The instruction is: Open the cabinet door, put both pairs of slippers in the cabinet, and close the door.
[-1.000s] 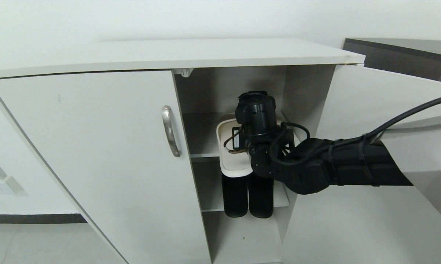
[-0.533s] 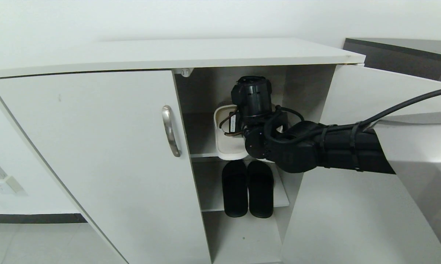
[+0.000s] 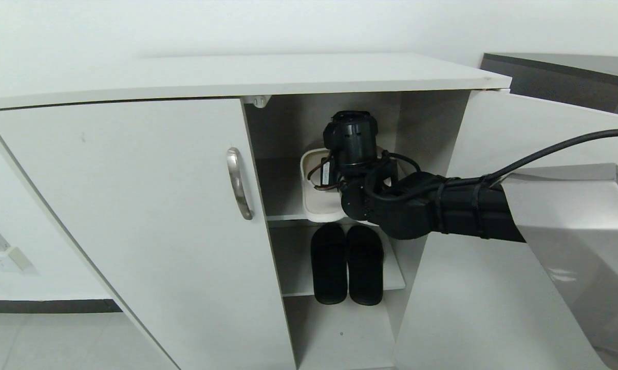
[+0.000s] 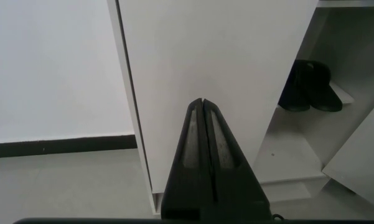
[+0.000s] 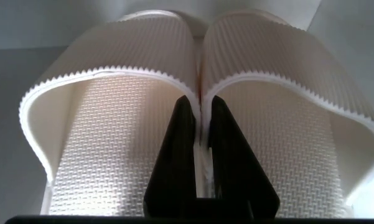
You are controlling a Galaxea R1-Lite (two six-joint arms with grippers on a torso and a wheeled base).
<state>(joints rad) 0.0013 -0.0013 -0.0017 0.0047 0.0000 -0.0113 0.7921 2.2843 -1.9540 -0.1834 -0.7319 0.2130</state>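
A pair of white slippers (image 3: 316, 205) rests on the cabinet's upper shelf (image 3: 283, 190), heels toward me. My right gripper (image 5: 200, 112) is shut on the slippers' (image 5: 112, 124) two inner strap edges, pinching them together. The right arm reaches in through the open right half of the cabinet. A pair of black slippers (image 3: 347, 264) lies side by side on the shelf below, apart from the arm. My left gripper (image 4: 202, 102) is shut with nothing in it, low in front of the closed left door (image 4: 199, 50); the black slippers (image 4: 311, 87) lie off to its side.
The left door (image 3: 124, 205) is closed, its metal handle (image 3: 238, 182) near the middle edge. The right door (image 3: 493, 308) stands swung open beside my right arm. The cabinet's bottom compartment (image 3: 339, 334) holds nothing. A grey surface (image 3: 560, 72) shows behind at the right.
My right arm has lifted the white slippers from in front of the lower shelf and pushed them deeper onto the upper shelf, uncovering the black pair. The left gripper's earlier state is not shown.
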